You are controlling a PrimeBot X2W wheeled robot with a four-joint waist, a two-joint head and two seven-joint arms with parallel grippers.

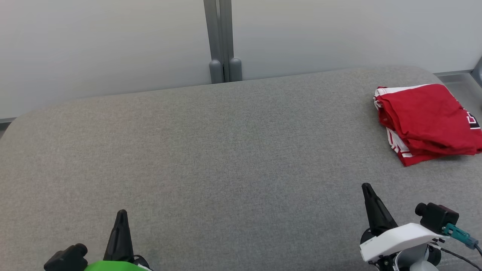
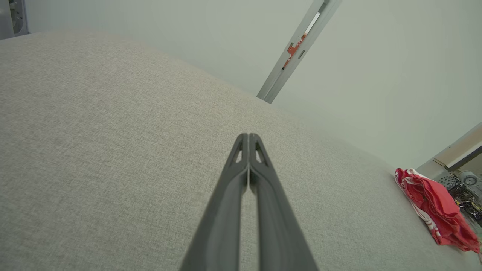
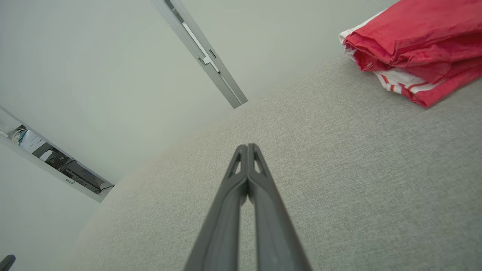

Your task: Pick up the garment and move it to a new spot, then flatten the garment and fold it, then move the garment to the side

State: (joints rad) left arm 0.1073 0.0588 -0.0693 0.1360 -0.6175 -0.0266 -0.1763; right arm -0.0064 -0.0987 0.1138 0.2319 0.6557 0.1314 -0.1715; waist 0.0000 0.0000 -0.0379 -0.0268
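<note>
A: Head view, starting from the left. What do you see?

B: The left tool [image 1: 121, 217], pressed shut, holding nothing. Then lots of bare grey desk [image 1: 226, 150].

A: And on the right?

B: The right tool [image 1: 367, 189], shut too, nothing in it. The red garment [image 1: 425, 120] lies past it, up and to the right, at the desk's far right end, folded in a pile.

A: Which arm is nearer?

B: The right one, I think. The garment's long side seems to run across, tipped a little.
</note>
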